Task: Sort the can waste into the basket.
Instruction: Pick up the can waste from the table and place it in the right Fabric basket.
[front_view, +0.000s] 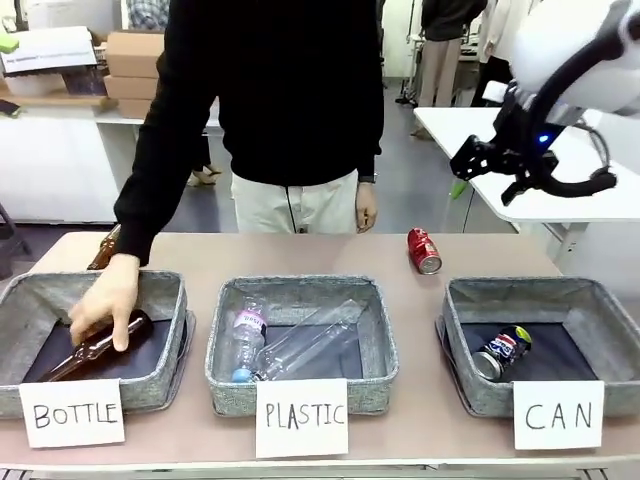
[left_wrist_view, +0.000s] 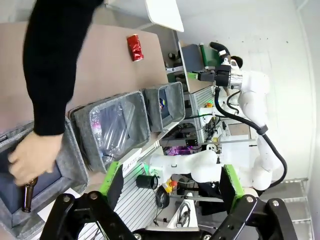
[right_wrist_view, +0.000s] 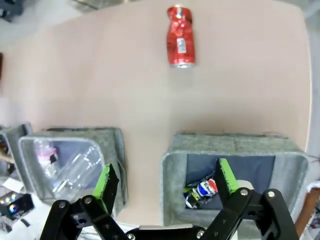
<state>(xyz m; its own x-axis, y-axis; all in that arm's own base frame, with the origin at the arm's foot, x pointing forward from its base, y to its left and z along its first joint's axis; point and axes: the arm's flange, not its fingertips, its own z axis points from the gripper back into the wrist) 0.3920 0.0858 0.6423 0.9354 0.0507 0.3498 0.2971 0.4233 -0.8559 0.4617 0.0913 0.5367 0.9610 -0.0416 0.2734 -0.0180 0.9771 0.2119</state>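
Can waste sits in two places from the front. The red can (front_view: 424, 250) lies on its side on the bare desk (front_view: 330, 255), toward the far edge and just beyond the far left corner of the CAN basket (front_view: 600, 300). The blue can (front_view: 502, 352) lies inside that basket on its dark bottom, behind the white sign (front_view: 558, 414). The right claw (front_view: 532, 178) hangs high above the desk's far right, its jaws spread wide with nothing between them. On the other side, a person's hand (front_view: 105, 300) rests on a brown bottle (front_view: 95, 350) in the BOTTLE basket (front_view: 20, 300). The PLASTIC basket (front_view: 380, 340) in the middle holds clear bottles (front_view: 300, 345).

In the left wrist view the picture is rolled sideways. The left claw (left_wrist_view: 170, 182) is fully open and holds nothing, its green pads (left_wrist_view: 111, 177) standing far apart. Beyond it the red can lies alone on the desk, well apart from the row of baskets, and the person's hand is down in the nearest basket.

The right wrist view looks straight down. The right claw's green pads (right_wrist_view: 225, 175) are wide apart and empty over the near rim of the CAN basket, where the blue can shows between them. The red can lies farther off on open desk, silver end toward the basket.
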